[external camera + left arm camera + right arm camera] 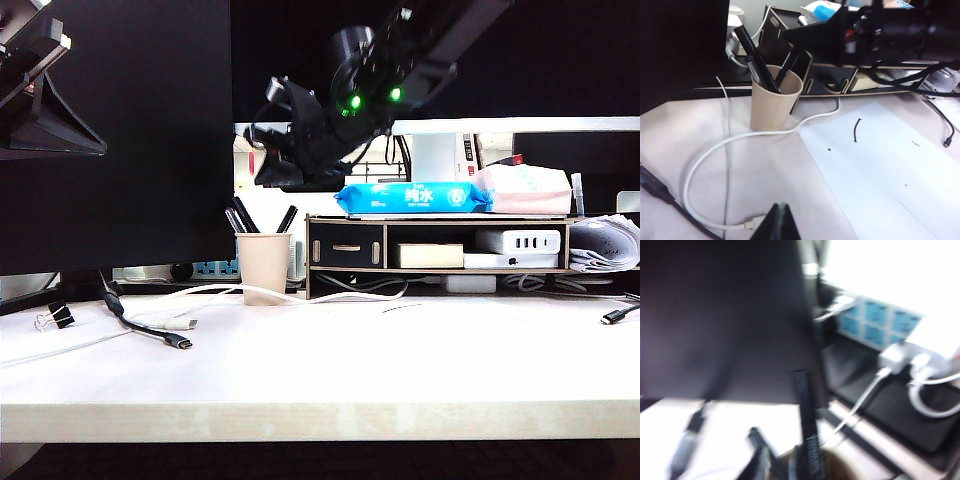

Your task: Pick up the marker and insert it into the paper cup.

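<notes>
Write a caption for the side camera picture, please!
Right gripper hovers above paper cup holding dark pens.

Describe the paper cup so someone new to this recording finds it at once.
Start at the wooden desk organiser at the back of the table. Just left of it, in the exterior view, stands the paper cup, below the right claw. It is the only beige, tapered container, with dark pens sticking out of it.
</notes>
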### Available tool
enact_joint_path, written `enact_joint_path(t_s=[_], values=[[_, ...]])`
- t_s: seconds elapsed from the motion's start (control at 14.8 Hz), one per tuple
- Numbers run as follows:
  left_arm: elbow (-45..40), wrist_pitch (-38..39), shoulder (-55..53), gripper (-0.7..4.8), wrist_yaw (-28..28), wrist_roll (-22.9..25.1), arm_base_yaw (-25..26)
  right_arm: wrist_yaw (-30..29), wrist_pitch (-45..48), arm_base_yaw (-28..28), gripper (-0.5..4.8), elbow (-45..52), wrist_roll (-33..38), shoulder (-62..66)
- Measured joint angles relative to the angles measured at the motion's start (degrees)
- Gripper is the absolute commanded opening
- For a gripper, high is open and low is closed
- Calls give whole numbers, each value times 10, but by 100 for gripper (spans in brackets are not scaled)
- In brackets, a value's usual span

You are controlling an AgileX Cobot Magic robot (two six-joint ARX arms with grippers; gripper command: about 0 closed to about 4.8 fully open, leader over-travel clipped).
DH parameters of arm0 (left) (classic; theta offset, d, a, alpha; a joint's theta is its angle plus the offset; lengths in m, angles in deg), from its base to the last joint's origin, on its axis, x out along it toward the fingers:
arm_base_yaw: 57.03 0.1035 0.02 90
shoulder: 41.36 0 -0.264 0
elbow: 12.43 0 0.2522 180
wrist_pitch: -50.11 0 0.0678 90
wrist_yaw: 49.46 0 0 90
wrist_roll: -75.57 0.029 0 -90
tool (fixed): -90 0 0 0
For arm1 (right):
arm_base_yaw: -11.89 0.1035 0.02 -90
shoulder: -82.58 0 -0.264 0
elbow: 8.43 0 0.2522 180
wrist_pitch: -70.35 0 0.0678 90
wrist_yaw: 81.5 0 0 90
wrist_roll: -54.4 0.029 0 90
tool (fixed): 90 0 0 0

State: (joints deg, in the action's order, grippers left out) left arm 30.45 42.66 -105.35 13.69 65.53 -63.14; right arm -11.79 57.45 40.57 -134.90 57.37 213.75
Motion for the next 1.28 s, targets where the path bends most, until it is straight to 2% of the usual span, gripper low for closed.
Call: enact_joint_path(t_s=[0.13,0.27,0.54,0.94,1.28], values=[[0,0,0,-5,0,0,0,-5,-50,0,49,0,0,-13],[0,0,0,-5,0,0,0,-5,-97,0,1,0,-19,-29],[0,1,0,-5,0,-1,0,-5,-222,0,-1,1,-73,-66],[0,14,0,-5,0,0,0,-16,-350,0,-2,0,-119,-145],[0,33,0,-5,0,-1,0,-16,-411,2,-2,4,-131,-210]])
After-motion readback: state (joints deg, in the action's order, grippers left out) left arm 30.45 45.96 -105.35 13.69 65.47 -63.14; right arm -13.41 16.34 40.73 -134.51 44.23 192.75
